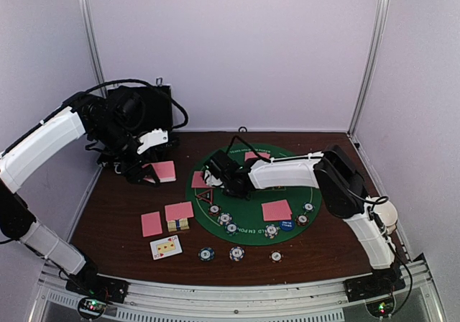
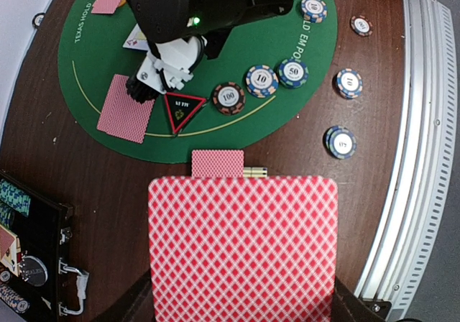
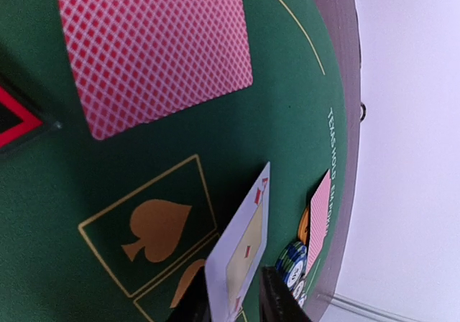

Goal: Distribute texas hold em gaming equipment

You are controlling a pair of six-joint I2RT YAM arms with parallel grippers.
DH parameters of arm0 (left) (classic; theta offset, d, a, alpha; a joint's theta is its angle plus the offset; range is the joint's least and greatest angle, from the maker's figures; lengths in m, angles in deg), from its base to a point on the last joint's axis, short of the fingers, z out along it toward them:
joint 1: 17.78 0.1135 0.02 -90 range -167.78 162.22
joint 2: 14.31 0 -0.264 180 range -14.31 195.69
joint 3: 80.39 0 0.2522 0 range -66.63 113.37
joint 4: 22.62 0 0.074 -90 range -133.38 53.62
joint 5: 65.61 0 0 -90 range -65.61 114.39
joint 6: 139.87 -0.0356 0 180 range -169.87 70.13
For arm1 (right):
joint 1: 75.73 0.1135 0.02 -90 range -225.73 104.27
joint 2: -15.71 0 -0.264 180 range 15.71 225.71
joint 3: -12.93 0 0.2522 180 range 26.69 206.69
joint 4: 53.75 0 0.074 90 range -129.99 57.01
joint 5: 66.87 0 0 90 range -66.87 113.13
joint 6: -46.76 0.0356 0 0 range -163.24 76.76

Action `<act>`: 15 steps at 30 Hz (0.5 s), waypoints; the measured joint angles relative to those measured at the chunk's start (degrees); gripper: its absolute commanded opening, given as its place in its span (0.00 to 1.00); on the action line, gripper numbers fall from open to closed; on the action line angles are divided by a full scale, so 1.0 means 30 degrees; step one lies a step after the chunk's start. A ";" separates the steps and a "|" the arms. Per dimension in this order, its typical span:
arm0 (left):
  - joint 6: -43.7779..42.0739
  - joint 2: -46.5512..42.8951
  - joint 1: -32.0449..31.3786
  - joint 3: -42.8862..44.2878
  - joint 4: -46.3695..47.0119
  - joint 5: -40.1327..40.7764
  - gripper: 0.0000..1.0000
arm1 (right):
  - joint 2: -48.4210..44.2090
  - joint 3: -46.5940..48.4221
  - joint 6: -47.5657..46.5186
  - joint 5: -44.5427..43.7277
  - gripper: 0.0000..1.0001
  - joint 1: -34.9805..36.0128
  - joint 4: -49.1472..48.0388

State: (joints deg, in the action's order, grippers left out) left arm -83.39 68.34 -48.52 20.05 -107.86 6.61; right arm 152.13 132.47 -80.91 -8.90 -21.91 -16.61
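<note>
My left gripper (image 1: 153, 173) hangs over the bare table left of the green mat (image 1: 248, 237), gripping a pink-backed card (image 2: 243, 250) held flat. My right gripper (image 1: 212, 177) is low over the mat's left side. Its jaws stand slightly apart, and a face-up card (image 3: 244, 254) leans tilted between its fingers (image 3: 282, 300). Beside it lie a pink-backed card (image 3: 154, 49) and the red-black triangle marker (image 2: 183, 110). Striped chips (image 2: 261, 80) sit along the mat's near edge, with more chips (image 1: 236, 253) on the wood. A blue disc (image 1: 287, 225) and an orange disc (image 3: 303, 225) lie on the mat.
The black hinged case (image 1: 136, 117) stands open at the back left, behind my left arm. Two face-down cards (image 1: 179, 211) and one face-up card (image 1: 166, 247) lie on the wood at front left. Another card (image 1: 277, 210) rests on the mat's right. A metal rail (image 1: 237, 293) runs along the near edge.
</note>
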 measured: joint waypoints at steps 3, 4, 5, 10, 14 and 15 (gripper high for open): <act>0.0000 0.0000 0.0007 0.0000 -0.0015 -0.0007 0.00 | -0.0022 -0.0386 0.0102 0.0036 0.52 0.0131 -0.0270; 0.0000 0.0000 0.0007 0.0000 -0.0029 -0.0007 0.00 | -0.0051 -0.0619 0.0109 0.0102 0.55 0.0175 -0.0299; 0.0000 0.0000 0.0007 0.0000 -0.0044 -0.0007 0.00 | -0.0080 -0.0794 0.0291 0.0051 0.58 0.0197 -0.0386; -0.0007 0.0000 0.0000 0.0000 -0.0066 -0.0007 0.00 | -0.1013 -0.1625 0.0947 0.0124 0.90 0.0255 -0.0656; -0.0007 0.0000 0.0007 0.0000 -0.0066 -0.0007 0.00 | -0.1661 -0.1887 0.1741 -0.0058 1.00 0.0270 -0.0765; -0.0007 0.0000 0.0007 0.0000 -0.0066 -0.0007 0.00 | -0.1814 -0.1887 0.2018 -0.0233 1.00 0.0270 -0.0860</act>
State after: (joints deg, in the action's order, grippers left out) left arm -83.41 68.34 -48.50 20.05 -108.06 6.59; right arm 146.69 126.81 -74.85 -9.60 -21.10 -19.19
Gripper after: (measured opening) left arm 0.673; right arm 0.988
